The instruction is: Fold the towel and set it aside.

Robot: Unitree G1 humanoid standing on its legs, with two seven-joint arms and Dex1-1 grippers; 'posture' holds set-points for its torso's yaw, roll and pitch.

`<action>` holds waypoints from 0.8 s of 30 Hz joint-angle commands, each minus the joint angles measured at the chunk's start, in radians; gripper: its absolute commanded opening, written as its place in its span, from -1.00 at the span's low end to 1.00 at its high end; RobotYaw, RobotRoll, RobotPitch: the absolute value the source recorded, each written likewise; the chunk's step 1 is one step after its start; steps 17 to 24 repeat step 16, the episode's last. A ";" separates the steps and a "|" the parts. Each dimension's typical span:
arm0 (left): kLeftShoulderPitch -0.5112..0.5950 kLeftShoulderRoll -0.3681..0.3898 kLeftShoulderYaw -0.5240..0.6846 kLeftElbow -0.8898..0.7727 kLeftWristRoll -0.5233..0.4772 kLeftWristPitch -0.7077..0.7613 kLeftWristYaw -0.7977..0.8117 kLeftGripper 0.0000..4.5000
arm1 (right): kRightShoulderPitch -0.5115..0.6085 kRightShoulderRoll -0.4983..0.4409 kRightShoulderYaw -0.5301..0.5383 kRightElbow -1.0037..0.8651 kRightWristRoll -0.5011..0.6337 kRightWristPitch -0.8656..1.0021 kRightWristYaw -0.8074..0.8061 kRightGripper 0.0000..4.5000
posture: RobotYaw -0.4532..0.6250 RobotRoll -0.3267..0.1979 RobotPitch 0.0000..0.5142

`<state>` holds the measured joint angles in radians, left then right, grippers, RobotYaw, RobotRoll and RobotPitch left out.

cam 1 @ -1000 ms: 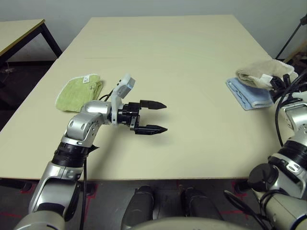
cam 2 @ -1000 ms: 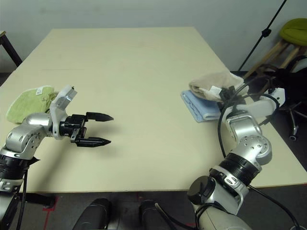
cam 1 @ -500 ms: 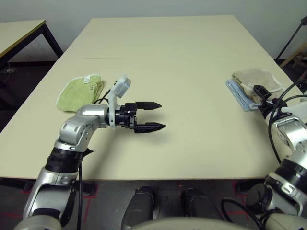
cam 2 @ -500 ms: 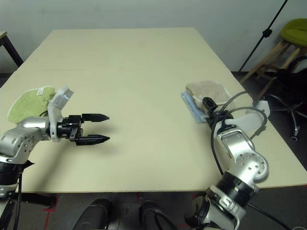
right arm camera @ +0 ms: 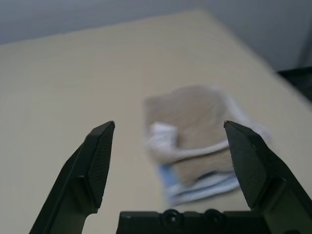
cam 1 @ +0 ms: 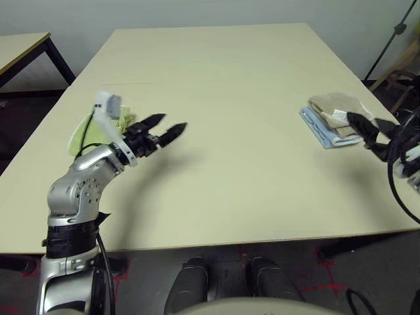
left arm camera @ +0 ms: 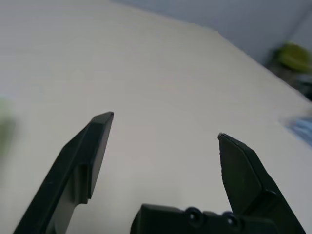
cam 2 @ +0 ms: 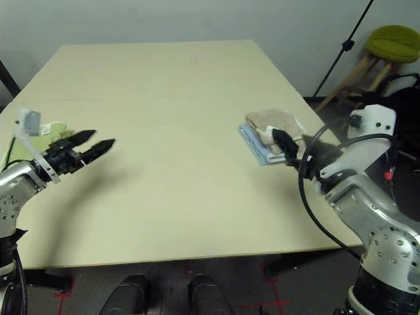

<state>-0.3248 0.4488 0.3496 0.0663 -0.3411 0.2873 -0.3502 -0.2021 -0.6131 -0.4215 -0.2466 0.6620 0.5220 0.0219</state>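
Cream tabletop (cam 1: 223, 98) — the beige towel (cam 1: 336, 113) lies folded atop a light-blue towel (cam 1: 319, 131) by the right edge, white tag (right arm camera: 163, 132) showing, writing unreadable, long axis unclear. Right gripper (right arm camera: 170, 141) hovers near it, spread wide, empty. Left gripper (cam 1: 162, 129) — parted, empty — hangs beside a lime-green towel (cam 1: 82, 131).

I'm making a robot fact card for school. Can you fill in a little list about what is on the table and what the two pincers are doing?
towel: beige towel, folded, lying on top of the light-blue towel at the robot's right
green towel: lime-green towel, folded, at the robot's left
left pincer: left pincer, open, holding nothing, above the table near the green towel
right pincer: right pincer, open, holding nothing, next to the beige towel
task: towel looks folded and set aside
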 commanded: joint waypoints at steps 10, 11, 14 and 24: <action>-0.010 0.035 0.053 0.416 0.176 -0.539 0.152 1.00 | -0.102 0.195 0.036 0.315 -0.233 -0.311 0.059 0.99 | -0.02 0.25 -0.67; -0.005 0.039 0.058 0.430 0.176 -0.555 0.154 1.00 | -0.101 0.202 0.037 0.313 -0.238 -0.314 0.062 0.99 | -0.02 0.25 -0.68; 0.002 0.040 0.076 0.452 0.150 -0.565 0.152 1.00 | -0.095 0.224 0.024 0.291 -0.237 -0.304 0.048 0.99 | 0.01 0.25 -0.66; 0.005 0.041 0.077 0.458 0.145 -0.569 0.144 1.00 | -0.093 0.238 0.022 0.280 -0.236 -0.298 0.042 0.99 | 0.01 0.25 -0.66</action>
